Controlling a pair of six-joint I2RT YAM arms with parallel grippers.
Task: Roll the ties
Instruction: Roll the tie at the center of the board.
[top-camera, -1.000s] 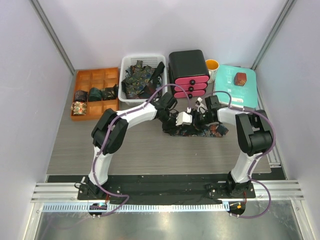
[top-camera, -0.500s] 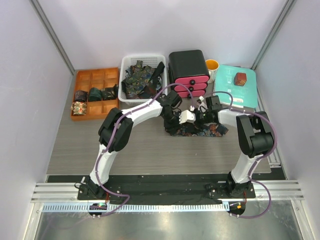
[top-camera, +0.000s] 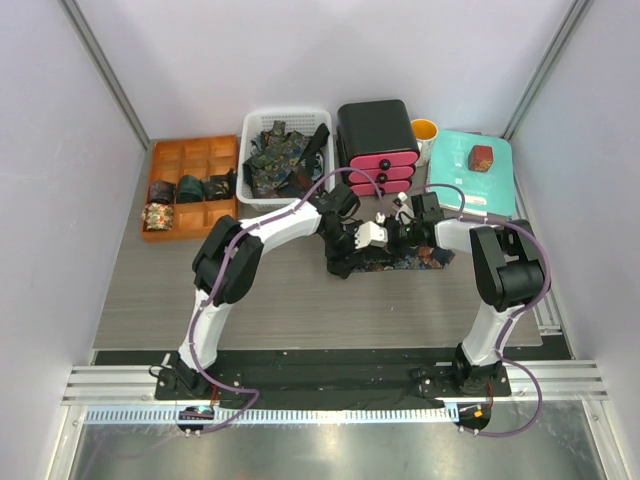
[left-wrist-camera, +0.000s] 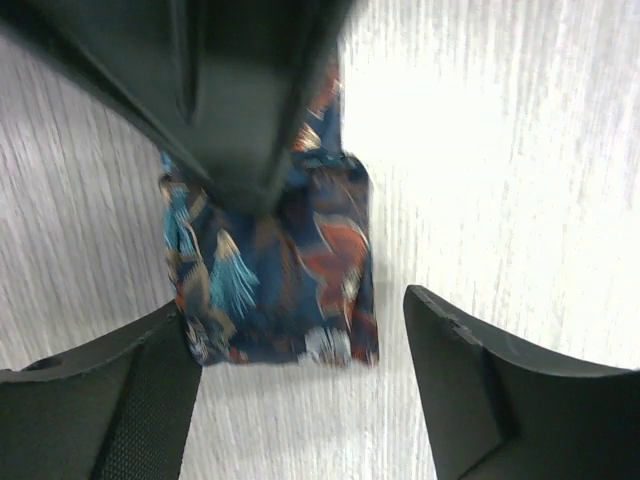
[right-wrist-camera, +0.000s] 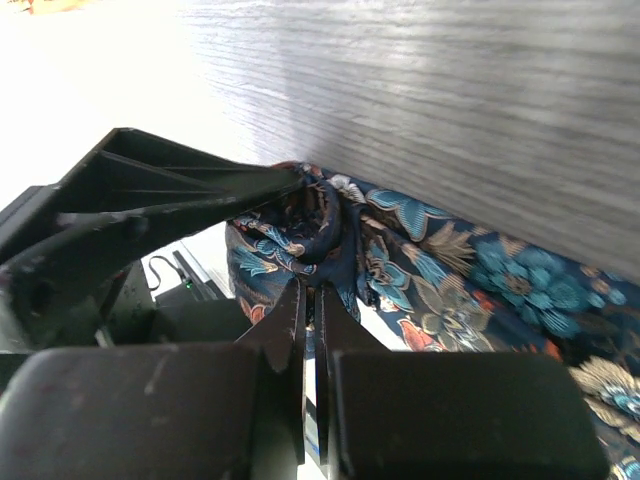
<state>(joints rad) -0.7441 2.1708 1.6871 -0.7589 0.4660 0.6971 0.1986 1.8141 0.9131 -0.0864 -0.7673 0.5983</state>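
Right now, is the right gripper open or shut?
Shut: right gripper fingertips nearly touch at the tie; whether fabric is pinched, cannot tell.

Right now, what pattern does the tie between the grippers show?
Navy tie with teal and rust flowers; clearest in the right wrist view.

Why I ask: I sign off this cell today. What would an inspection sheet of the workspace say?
Surface: grey wood-grain table, no damage seen.
Job's things: one patterned tie lies between the arms; loose ties fill a white basket; four rolled ties sit in an orange tray.
Clutter: black drawer unit with pink fronts, yellow cup, teal box with a small red-brown box on top.
Grippers: left gripper open, jaws either side of the tie's end; right gripper shut, tips at a bunched fold, pinch unconfirmed.
Cables: purple cables loop along both arms.
Surroundings: pale walls on three sides, metal rail at the near edge.
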